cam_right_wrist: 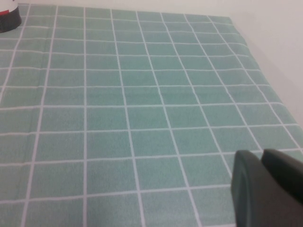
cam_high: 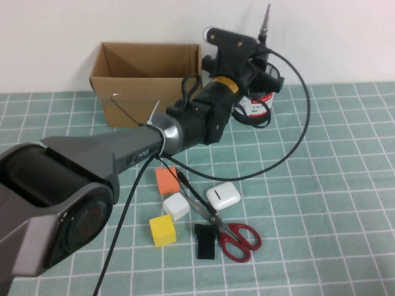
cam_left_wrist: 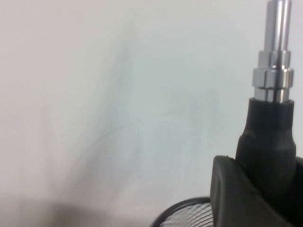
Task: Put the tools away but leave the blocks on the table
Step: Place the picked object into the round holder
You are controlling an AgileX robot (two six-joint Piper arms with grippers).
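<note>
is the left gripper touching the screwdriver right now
Touching. The left wrist view shows the left gripper finger pressed against the screwdriver handle, above the mesh cup.

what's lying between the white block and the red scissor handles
High view: the scissors' steel blades, with the white case just behind. White block. Left gripper holds the screwdriver; right gripper parked.

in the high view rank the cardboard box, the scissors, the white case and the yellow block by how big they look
1. Cardboard box
2. Scissors
3. White case and yellow block: look alike.

Left gripper holds a screwdriver over the mesh cup; right gripper is parked.
</note>
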